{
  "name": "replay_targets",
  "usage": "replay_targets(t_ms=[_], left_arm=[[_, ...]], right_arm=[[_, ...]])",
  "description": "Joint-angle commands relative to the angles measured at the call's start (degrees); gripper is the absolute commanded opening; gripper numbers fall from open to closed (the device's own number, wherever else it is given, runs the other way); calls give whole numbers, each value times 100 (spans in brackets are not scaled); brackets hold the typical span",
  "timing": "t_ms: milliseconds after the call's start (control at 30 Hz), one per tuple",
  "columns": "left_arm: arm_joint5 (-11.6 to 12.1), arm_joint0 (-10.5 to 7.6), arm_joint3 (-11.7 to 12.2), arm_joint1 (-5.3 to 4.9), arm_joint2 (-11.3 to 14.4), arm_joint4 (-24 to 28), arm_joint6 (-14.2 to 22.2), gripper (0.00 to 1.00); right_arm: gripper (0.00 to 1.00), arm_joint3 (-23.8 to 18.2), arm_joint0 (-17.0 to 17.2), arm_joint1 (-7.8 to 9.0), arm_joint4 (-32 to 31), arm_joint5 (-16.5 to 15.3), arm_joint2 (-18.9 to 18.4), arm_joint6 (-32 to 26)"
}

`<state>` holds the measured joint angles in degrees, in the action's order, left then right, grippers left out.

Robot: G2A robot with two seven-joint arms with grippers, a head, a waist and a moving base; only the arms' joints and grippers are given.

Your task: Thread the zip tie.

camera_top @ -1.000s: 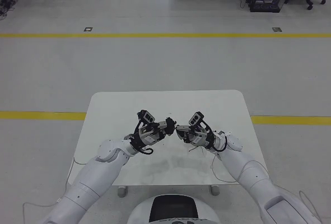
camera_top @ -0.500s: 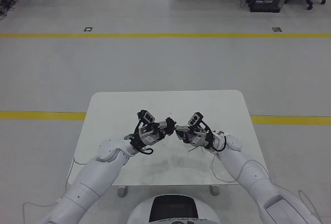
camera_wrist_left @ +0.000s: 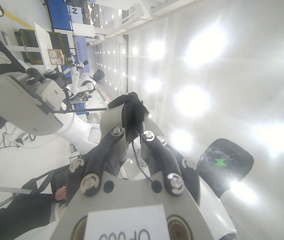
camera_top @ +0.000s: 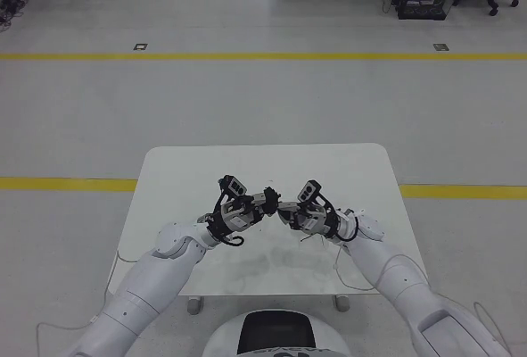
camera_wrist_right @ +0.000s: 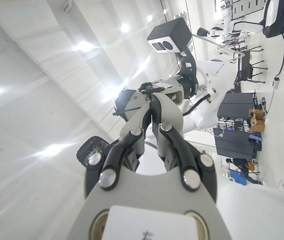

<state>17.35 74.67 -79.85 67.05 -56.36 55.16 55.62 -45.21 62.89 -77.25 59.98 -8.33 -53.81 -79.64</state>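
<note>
Top view: the white table (camera_top: 169, 178) lies beneath both arms, which are raised above its middle with their grippers brought tip to tip. On the left, the left gripper (camera_top: 268, 200) points inward toward the centre and sits slightly farther from the robot than its partner. In the left wrist view its fingers (camera_wrist_left: 110, 119) are pressed tight together with no gap between them, and their tips are wrapped in black padding. The zip tie (camera_wrist_left: 82, 111), a thin black strap, leaves those tips and runs straight through the air to the other arm's gripper. The strap is held above the table, stretched between the two grippers and gripped by each. From above it is too fine to make out.

To the right, the right gripper (camera_top: 284, 211) points inward at the left one, its tip almost touching the other's. In the right wrist view its fingers (camera_wrist_right: 168, 111) are likewise closed flat against each other, ridged pads meeting. The zip tie (camera_wrist_right: 129, 111) comes out sideways from between them, crossing one finger toward the black-padded tips of the left gripper just beyond. Which end of the strap each gripper has, and whether the tail has entered the head, cannot be told.
</note>
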Motion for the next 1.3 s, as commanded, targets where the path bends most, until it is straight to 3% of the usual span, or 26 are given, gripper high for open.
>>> replay_targets(t_ms=[0,1033,1167,1267], left_arm=[[0,0,0,0,0,0,0,0],[0,0,0,0,0,0,0,0],[0,0,0,0,0,0,0,0],[0,0,0,0,0,0,0,0]], right_arm=[[0,13,-6,-5,-9,9,4,0],[0,457,-133,-121,-245,84,88,52],[0,572,-146,-99,-117,-50,-87,3],[0,413,-69,-12,47,-157,-336,0]])
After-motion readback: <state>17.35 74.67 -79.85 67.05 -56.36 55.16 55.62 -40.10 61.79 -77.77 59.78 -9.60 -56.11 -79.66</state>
